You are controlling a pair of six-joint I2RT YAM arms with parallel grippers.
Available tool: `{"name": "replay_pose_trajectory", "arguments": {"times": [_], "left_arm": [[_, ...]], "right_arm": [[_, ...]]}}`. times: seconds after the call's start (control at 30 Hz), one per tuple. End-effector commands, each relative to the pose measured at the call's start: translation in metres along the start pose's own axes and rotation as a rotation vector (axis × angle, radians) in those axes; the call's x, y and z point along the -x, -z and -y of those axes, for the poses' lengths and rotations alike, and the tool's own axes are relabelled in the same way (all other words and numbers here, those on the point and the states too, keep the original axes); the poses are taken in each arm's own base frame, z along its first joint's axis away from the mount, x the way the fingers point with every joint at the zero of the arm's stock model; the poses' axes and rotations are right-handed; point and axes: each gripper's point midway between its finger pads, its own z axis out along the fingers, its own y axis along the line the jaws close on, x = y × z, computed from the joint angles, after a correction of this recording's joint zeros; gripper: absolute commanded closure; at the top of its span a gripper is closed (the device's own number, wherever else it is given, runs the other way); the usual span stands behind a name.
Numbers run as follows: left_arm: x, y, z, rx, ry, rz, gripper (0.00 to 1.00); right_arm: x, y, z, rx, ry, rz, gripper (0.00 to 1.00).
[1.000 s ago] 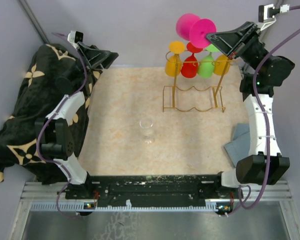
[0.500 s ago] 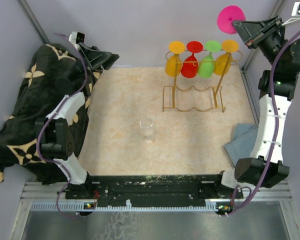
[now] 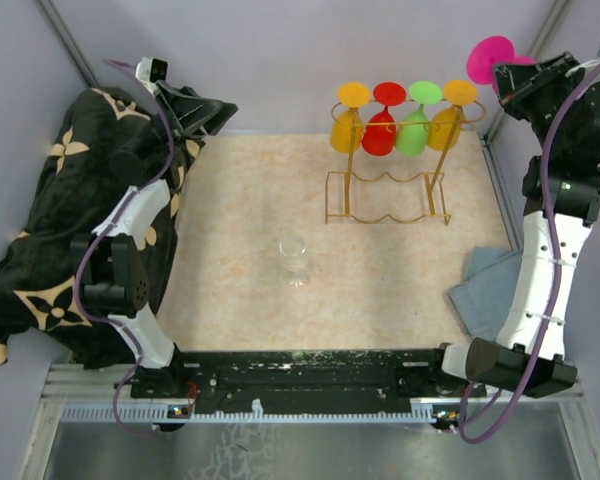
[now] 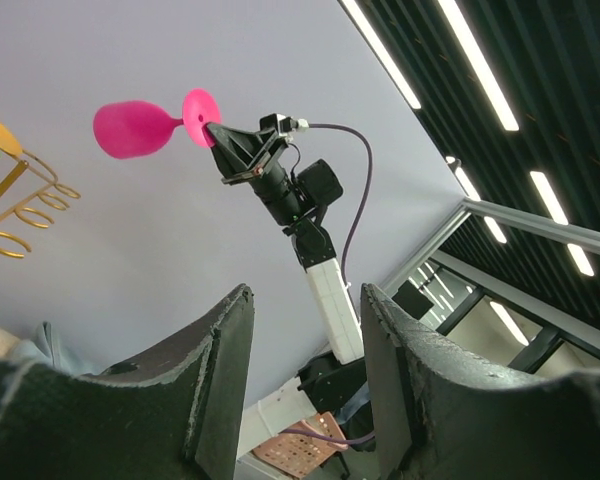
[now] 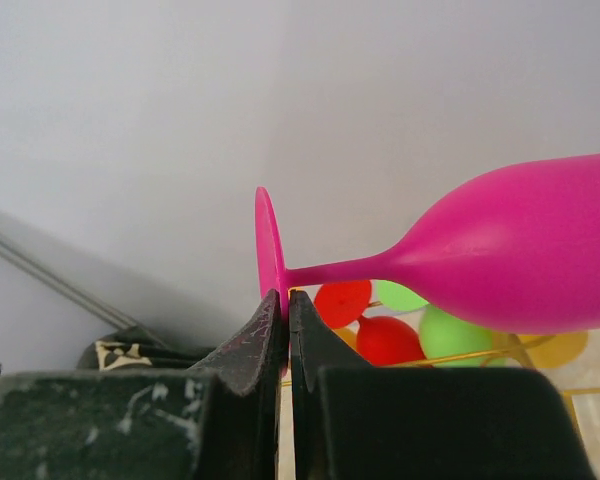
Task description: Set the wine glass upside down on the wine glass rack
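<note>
My right gripper [image 3: 507, 80] [image 5: 283, 296] is shut on the rim of the foot of a pink wine glass [image 3: 490, 57] [image 5: 525, 260]. It holds the glass high in the air, lying sideways, to the right of the wine glass rack [image 3: 385, 195]. The left wrist view shows the pink glass [image 4: 130, 128] too. The gold wire rack stands at the back of the table with several coloured glasses [image 3: 380, 130] hanging upside down from it. My left gripper [image 3: 225, 110] [image 4: 305, 292] is open and empty at the back left, pointing towards the right arm.
A clear wine glass [image 3: 294, 258] stands upright mid-table. A black cloth with gold flowers [image 3: 50, 200] is heaped along the left side under the left arm. A blue-grey cloth [image 3: 485, 285] lies by the right arm. Grey walls close the back.
The right arm has swung the pink glass from above the rack out to the right, beyond the rack's right end. The left arm has stayed still.
</note>
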Motion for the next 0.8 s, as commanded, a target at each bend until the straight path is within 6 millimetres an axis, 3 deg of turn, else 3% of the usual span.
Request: {"name": "replay_pose_trajectory", "arguments": {"times": [0.0, 0.43, 0.77], "left_arm": [[-0.024, 0.006, 0.031, -0.133, -0.121, -0.094, 0.47], [-0.026, 0.007, 0.027, -0.123, -0.122, -0.095, 0.47], [-0.030, 0.010, 0.026, -0.112, -0.123, -0.095, 0.47]], "right_arm": [[0.024, 0.024, 0.010, -0.129, 0.064, 0.106, 1.00], [-0.024, 0.037, 0.058, -0.292, -0.183, -0.032, 1.00], [-0.062, 0.031, 0.065, -0.249, -0.353, -0.149, 1.00]]}}
